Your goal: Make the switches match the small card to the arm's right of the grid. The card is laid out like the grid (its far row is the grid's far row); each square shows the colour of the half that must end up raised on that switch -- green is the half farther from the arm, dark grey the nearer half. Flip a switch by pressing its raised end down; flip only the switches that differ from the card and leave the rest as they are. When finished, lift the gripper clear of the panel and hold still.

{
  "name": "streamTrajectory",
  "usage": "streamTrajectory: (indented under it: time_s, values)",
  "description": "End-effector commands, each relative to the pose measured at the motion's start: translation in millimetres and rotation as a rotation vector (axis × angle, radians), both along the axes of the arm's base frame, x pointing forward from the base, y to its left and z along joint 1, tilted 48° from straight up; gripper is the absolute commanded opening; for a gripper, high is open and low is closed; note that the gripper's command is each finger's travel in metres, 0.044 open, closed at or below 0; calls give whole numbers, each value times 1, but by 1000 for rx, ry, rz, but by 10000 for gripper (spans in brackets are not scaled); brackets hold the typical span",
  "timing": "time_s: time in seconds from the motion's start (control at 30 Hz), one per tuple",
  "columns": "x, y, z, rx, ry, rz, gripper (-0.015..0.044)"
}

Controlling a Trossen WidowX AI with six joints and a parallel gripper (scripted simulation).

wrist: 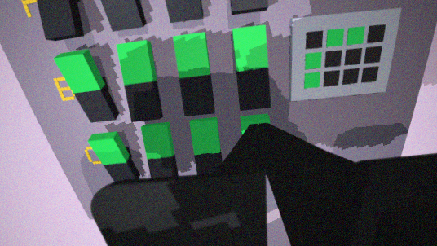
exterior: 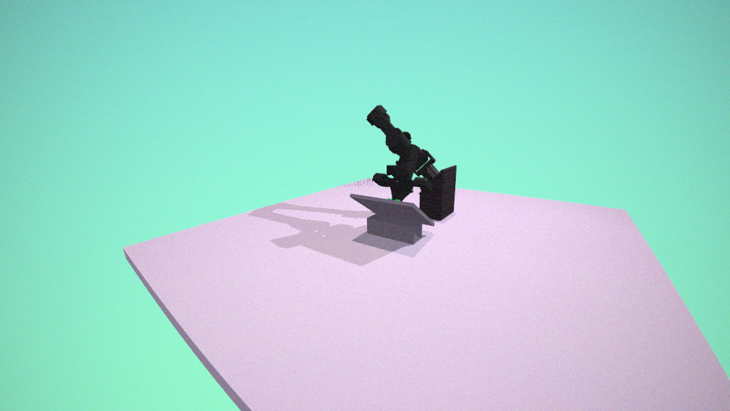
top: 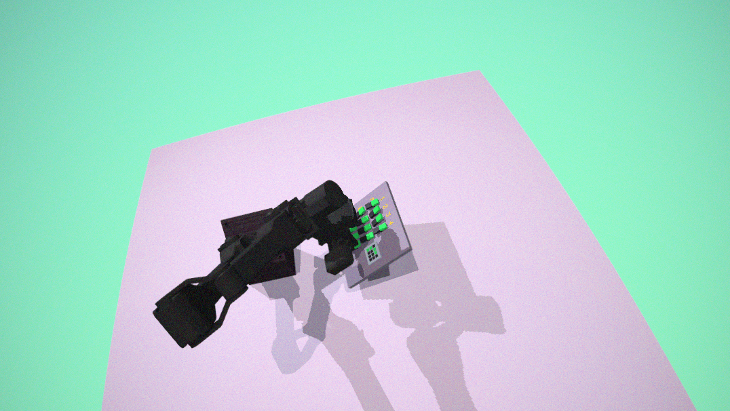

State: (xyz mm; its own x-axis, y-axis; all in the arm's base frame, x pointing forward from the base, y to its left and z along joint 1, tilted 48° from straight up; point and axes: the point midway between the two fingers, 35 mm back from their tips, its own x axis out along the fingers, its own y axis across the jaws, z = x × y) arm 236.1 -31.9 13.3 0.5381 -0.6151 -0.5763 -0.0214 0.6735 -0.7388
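The tilted panel [top: 401,232] [exterior: 395,212] [wrist: 342,112] bears a switch grid, each switch half green and half dark. My shut, empty gripper [exterior: 397,198] [wrist: 259,128] has its tips over the nearer part of switch C4 [wrist: 256,119] in the wrist view; only that switch's green end shows. Contact cannot be told. Switches C1 [wrist: 109,148], C2 [wrist: 157,140] and C3 [wrist: 205,136] stand left of the tips. The card [top: 372,253] [wrist: 297,61] shows dark, green, green, dark in its far row; green, then three dark in both other rows. Row A's far halves are cut off.
The black arm [top: 273,232] [exterior: 406,150] reaches over the panel from its dark base [top: 273,270] [exterior: 439,199]. Row B [wrist: 192,54] lies beyond the fingertips, and the card lies to the right of the grid. Shadows fall across the panel and table [top: 536,306] [exterior: 510,306].
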Motion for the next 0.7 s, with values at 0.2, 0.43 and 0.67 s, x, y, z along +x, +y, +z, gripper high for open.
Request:
streamTrajectory:
  time_s: [0.2, 0.43, 0.67]
  values:
    - [0, -1, -2, 3, 5, 4, 0]
    - [-22, 28, 18, 15, 4, 11, 0]
    - [-37, 39, 35, 7, -9, 23, 0]
